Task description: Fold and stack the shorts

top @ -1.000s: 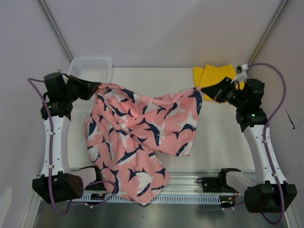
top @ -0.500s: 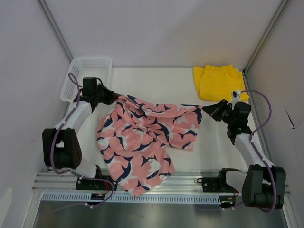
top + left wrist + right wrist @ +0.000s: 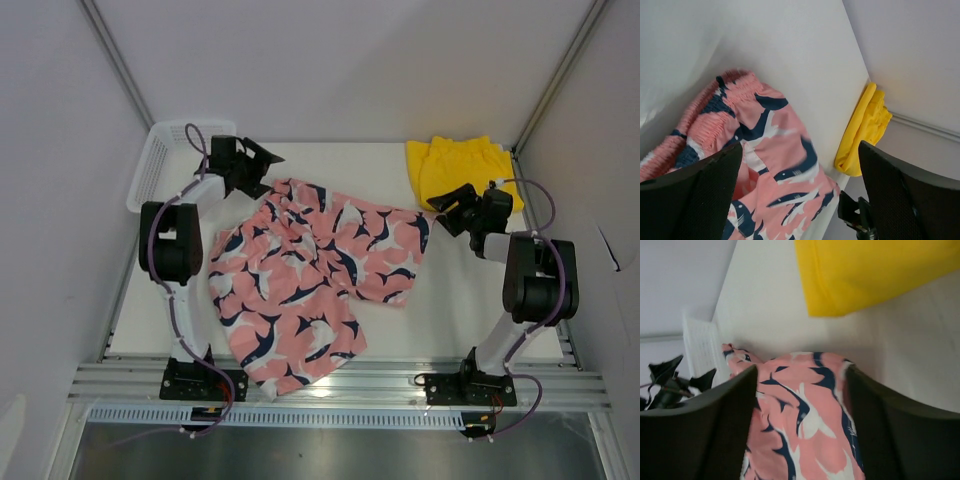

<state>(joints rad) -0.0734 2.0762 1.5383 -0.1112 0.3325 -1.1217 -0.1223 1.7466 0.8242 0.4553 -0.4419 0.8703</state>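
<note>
Left gripper (image 3: 265, 172) and right gripper (image 3: 443, 210): fingers spread, empty. Pink shorts (image 3: 310, 270) lie rumpled at centre, so a fold now likely traps creases. Yellow shorts (image 3: 460, 170), 1 o'clock, could snag.

A white table (image 3: 340, 162) fills the middle of a small enclosed booth. Plain pale lilac-grey walls close it in: a back wall (image 3: 330, 70), a left wall (image 3: 50, 220) and a right wall (image 3: 605, 190). Grey metal struts (image 3: 115, 60) run slanting up both far corners. A ribbed aluminium rail (image 3: 380, 378) lines the table's near edge, with a dull grey metal sheet (image 3: 350, 455) beyond it. A white mesh basket (image 3: 150, 175) sits at the far left corner. The light is soft and even, and shadows are faint.
</note>
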